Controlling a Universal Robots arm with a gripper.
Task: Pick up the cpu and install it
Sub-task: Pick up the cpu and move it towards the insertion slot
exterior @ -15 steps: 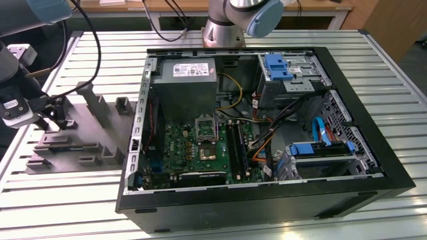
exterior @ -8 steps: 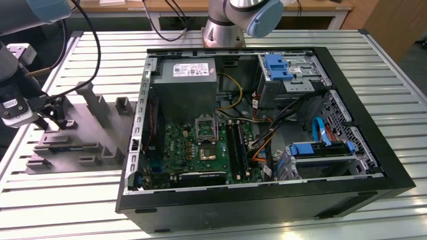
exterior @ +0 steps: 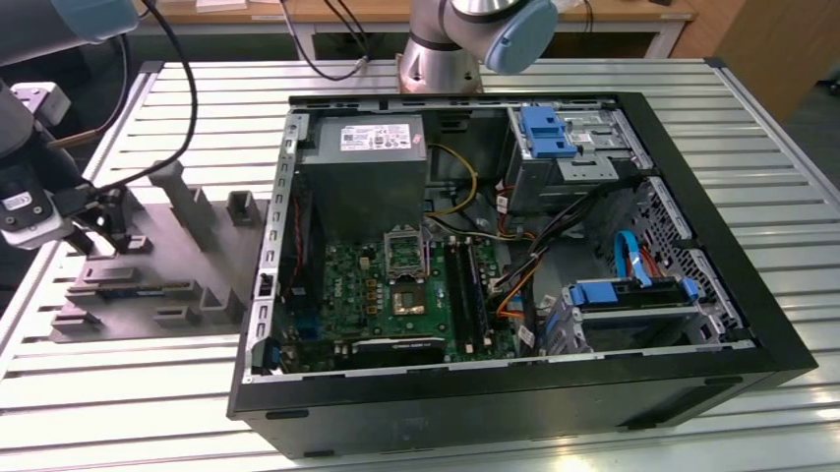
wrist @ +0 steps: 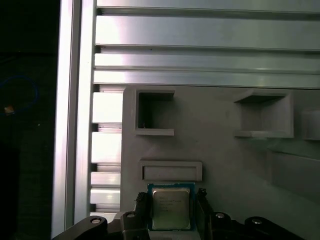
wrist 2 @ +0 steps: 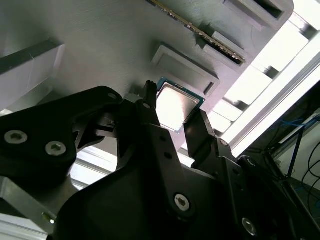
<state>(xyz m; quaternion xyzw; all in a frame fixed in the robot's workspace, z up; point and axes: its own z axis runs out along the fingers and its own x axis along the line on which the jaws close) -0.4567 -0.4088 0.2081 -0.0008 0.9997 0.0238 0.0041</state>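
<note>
Between the sides of the black pincer [wrist: 172, 199] sits the small, square, silvery-topped cpu [wrist: 171, 210], by a shallow recess [wrist: 171, 171] of the grey moulded tray [exterior: 197, 246] on the ribbed aluminium bench [exterior: 118, 383], at the exterior view's left. Pinched or merely bracketed, I cannot tell. Pick-up seems underway. Its lid's print is illegible.

A ribbed silver aluminium table [exterior: 118, 393] carried a flat grey moulded fixture tray [exterior: 197, 241] and an open black computer case [exterior: 525, 398]

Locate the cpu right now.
In the first wrist view the cpu is at the grey fixture tray, within the gripper, next to a rectangular recess. The tray is at the exterior view's left, outside the computer case.
</note>
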